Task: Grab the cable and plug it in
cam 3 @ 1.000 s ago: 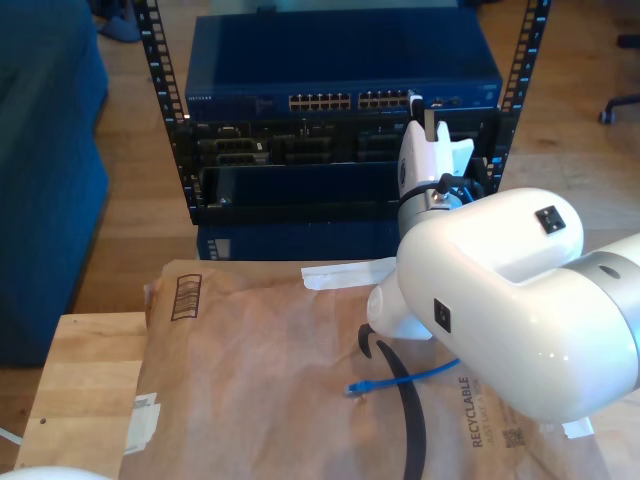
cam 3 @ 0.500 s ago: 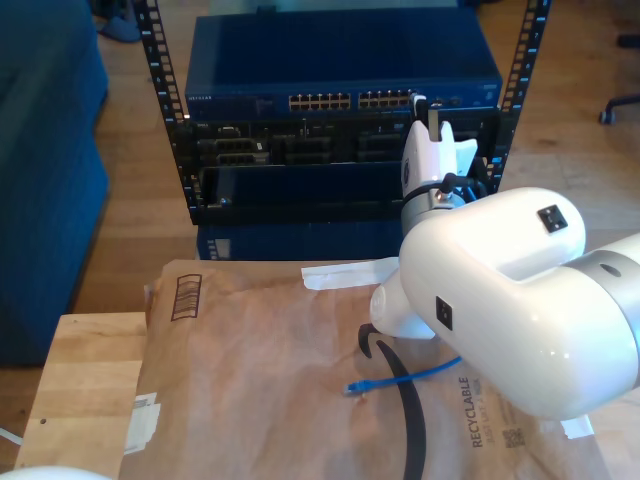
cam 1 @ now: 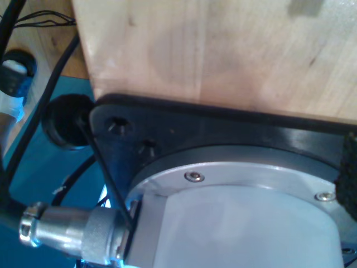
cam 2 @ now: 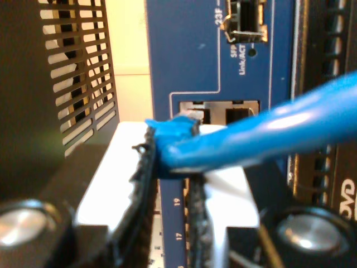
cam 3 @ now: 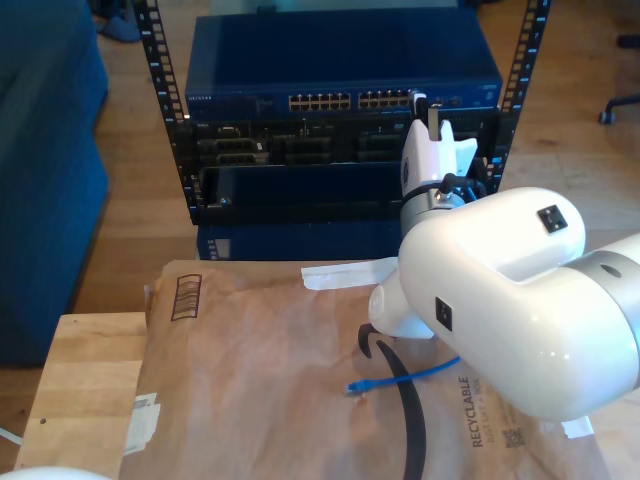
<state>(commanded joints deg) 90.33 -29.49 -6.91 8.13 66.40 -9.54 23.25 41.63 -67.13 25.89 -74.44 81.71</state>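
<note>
Cable (cam 2: pixel 234 134), bright blue, is pinched near its plug in the claw of my second gripper (cam 2: pixel 167 167), just before a port of the blue switch (cam 2: pixel 189 67); its free end lies on the desk (cam 3: pixel 90 390) in the lower centre of the exterior view. The insertion step is in hand, and I judge the next move needs a straight, small push into the port. For my first gripper the claw is wide open

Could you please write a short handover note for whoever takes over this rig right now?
My second gripper is shut on the cable just behind its plug, at the port row of the blue switch. My first gripper sits by a wooden board; it is wide open. The cable's other end lies on the brown paper.
Done: cable picked up and brought to the ports.
Left: push the plug fully in, then release; whether it is seated I cannot tell.
</note>
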